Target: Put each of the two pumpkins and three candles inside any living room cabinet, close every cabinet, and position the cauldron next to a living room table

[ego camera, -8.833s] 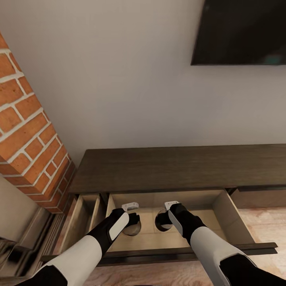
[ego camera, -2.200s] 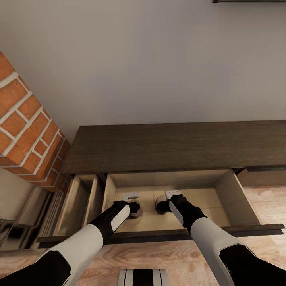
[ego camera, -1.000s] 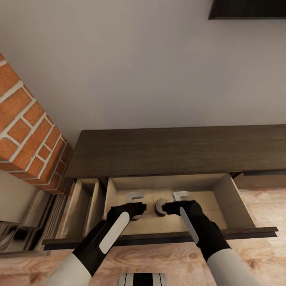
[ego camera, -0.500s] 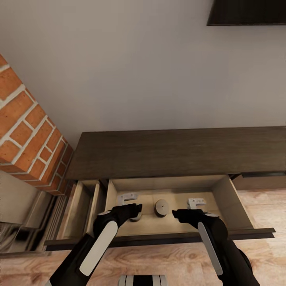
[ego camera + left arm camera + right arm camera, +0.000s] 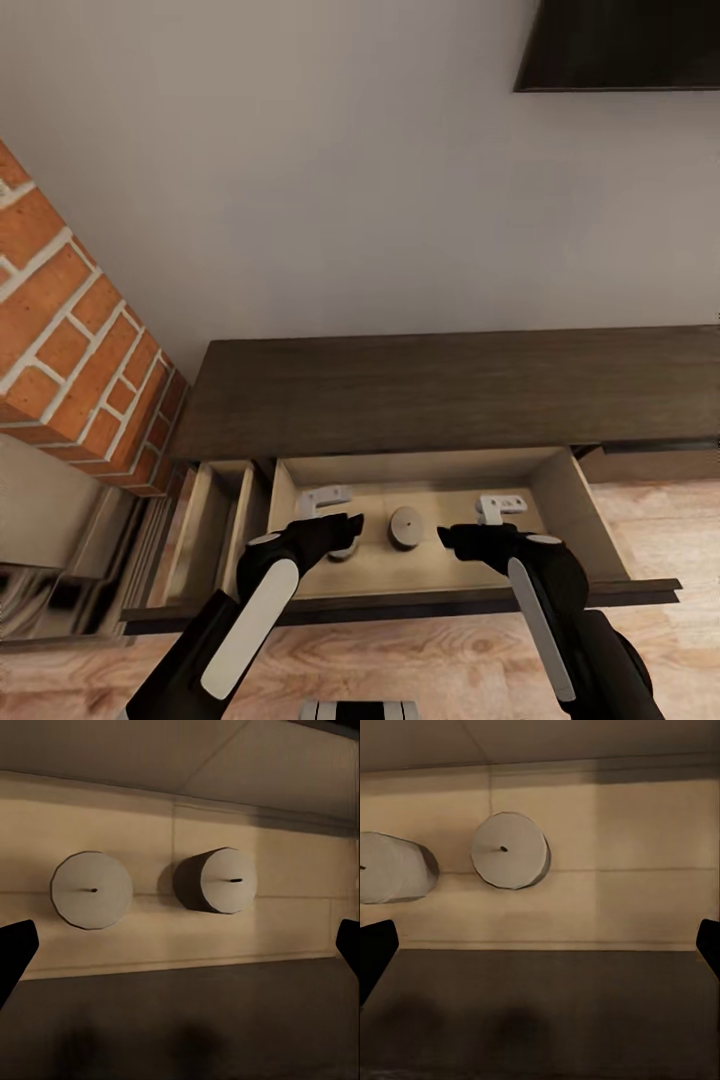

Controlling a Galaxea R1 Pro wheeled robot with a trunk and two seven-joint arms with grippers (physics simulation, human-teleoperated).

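2 candles stand upright on the floor of the open drawer [image 5: 560, 490] of the cabinet [image 5: 450, 385]. In the head view, one candle [image 5: 406, 525] sits clear in the middle of the drawer, and the other candle [image 5: 343, 545] is mostly hidden behind the left tool [image 5: 330, 510]. In the left wrist view both show from above as pale round tops with a dark wick dot each: one candle [image 5: 91, 889] and its neighbour [image 5: 219, 880] stand near each other but apart, a strip of drawer floor between them. In the right wrist view one candle [image 5: 510, 850] is whole and the other [image 5: 394, 868] is cut by the picture's edge.

The left tool hangs over the drawer, above the half-hidden candle; its fingers [image 5: 15, 949] are spread wide at the picture's 2 sides and hold nothing. The right tool [image 5: 495, 512] hangs over the right part of the drawer, well beside the middle candle; its fingers [image 5: 376, 945] are likewise spread wide and empty.

The drawer is pulled well out, its dark front [image 5: 400, 605] toward the robot. A narrower compartment [image 5: 205, 515] to its left is also open. Left of the cabinet is a brick column [image 5: 70, 330]; a dark screen [image 5: 620, 45] hangs on the wall above, and the floor [image 5: 440, 660] is light wood.
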